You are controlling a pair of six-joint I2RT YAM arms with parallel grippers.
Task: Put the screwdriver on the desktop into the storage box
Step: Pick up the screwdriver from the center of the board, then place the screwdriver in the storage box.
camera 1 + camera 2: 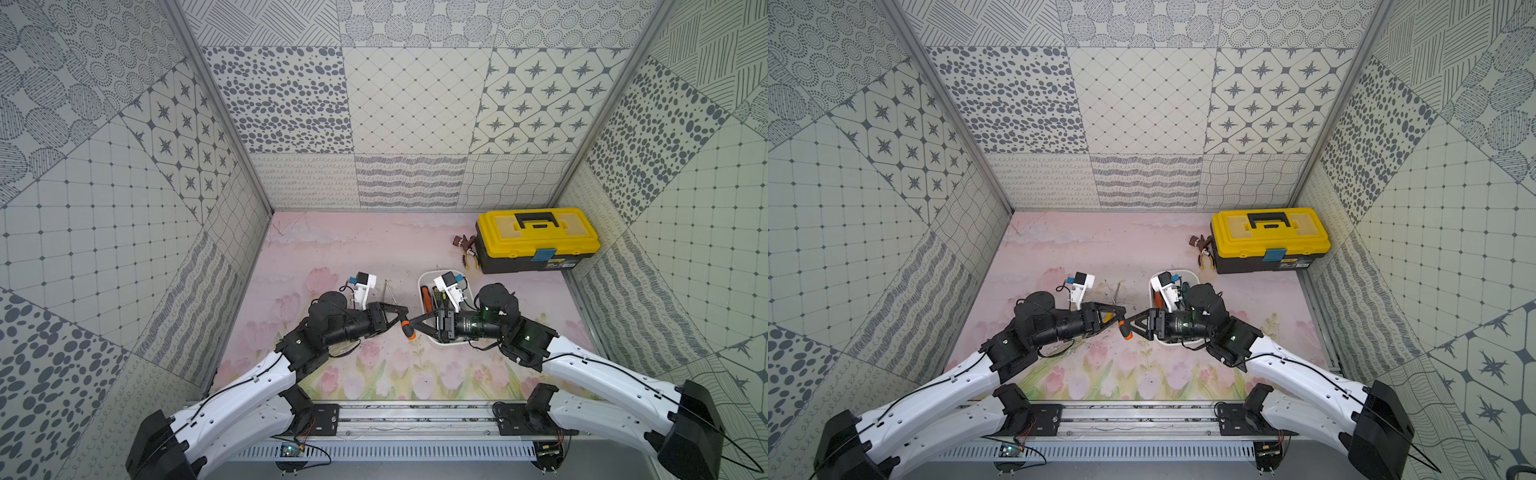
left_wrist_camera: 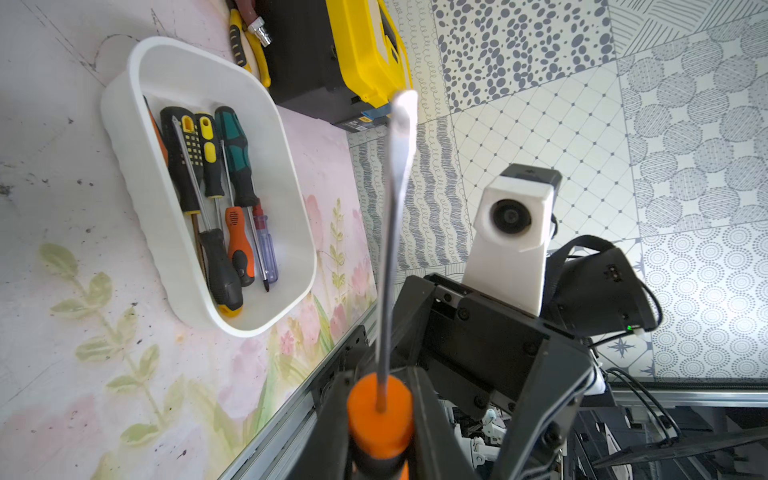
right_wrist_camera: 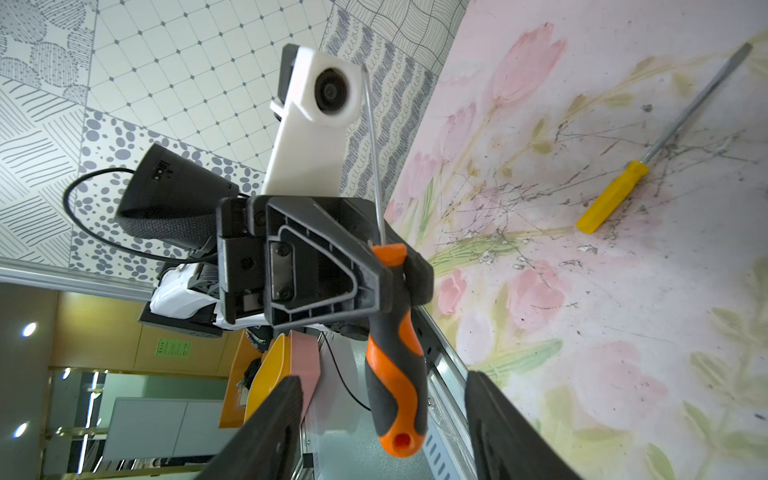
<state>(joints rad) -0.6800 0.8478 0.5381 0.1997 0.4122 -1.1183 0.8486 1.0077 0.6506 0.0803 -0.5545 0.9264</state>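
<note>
Your left gripper [image 3: 395,274] clamps the screwdriver [image 3: 395,365] by its handle top, aloft at near centre. Your right gripper [image 3: 382,390] stands wide either side of the handle, likely to take it, since the storage box [image 2: 133,62] sits just right.

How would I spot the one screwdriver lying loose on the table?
On the pale pink flowered desktop, look near the shallow white plastic storage box of screwdrivers. One long screwdriver lies flat on a scratched patch. Its yellow handle sets it apart from the orange-and-black screwdriver held in the left claw.
</note>
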